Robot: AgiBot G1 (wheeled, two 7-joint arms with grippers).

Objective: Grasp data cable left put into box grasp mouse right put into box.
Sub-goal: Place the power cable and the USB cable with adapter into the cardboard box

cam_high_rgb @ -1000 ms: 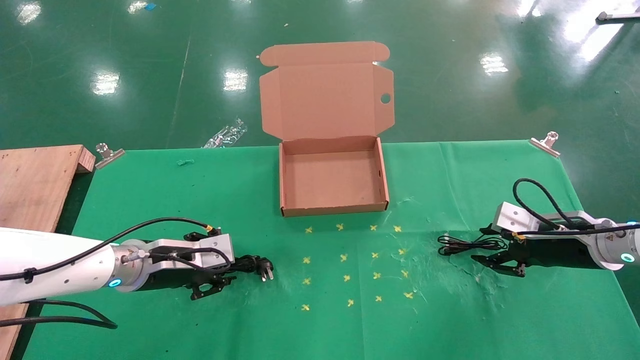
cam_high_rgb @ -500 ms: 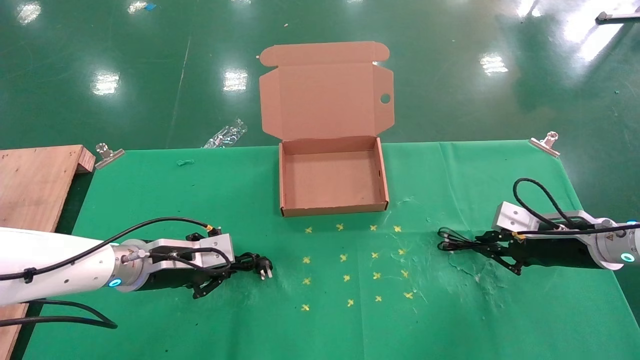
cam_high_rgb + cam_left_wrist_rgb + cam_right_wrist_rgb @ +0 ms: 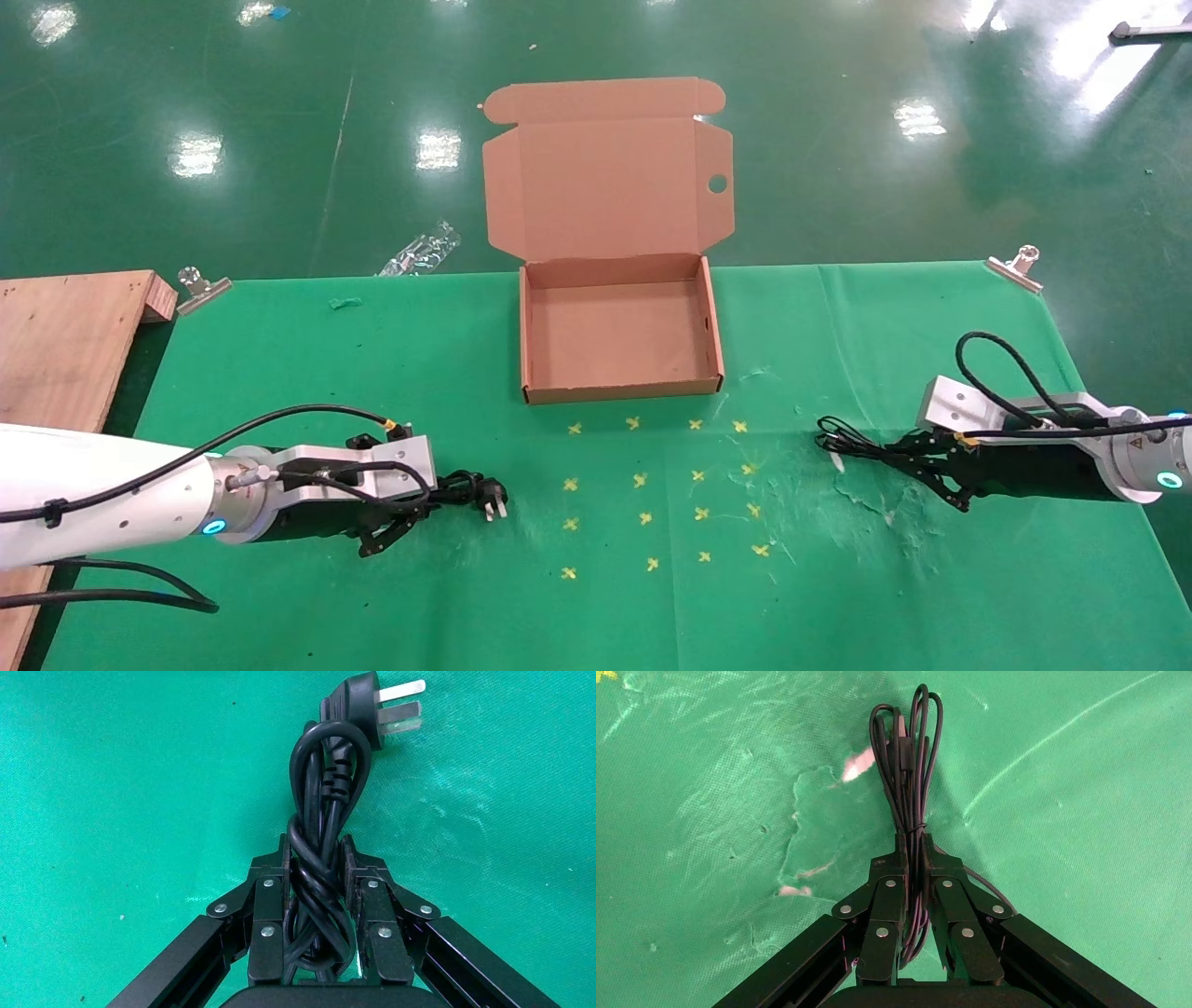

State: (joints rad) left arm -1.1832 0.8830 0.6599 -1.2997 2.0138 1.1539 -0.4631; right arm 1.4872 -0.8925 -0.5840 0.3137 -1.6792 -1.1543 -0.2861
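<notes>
The data cable (image 3: 470,489), a thick black twisted cord with a three-pronged plug, lies on the green cloth at the front left. My left gripper (image 3: 416,511) is shut on its bundle. In the left wrist view the pads (image 3: 351,871) press both sides of the cable (image 3: 327,776). My right gripper (image 3: 917,457) at the right is shut on a tied bundle of thin black wire (image 3: 852,443); the right wrist view shows the wire (image 3: 909,762) between the pads (image 3: 932,857). The mouse body is hidden. The open cardboard box (image 3: 624,390) stands at the centre back and is empty.
A wooden board (image 3: 56,345) lies at the far left. Metal clips (image 3: 200,289) (image 3: 1015,266) hold the cloth's back corners. Yellow cross marks (image 3: 652,485) dot the middle. The cloth is scuffed and torn near the right gripper (image 3: 807,874).
My right gripper has closed on the thin wire bundle, which drew narrower and shifted slightly back. My left gripper closed on the data cable and is now moving.
</notes>
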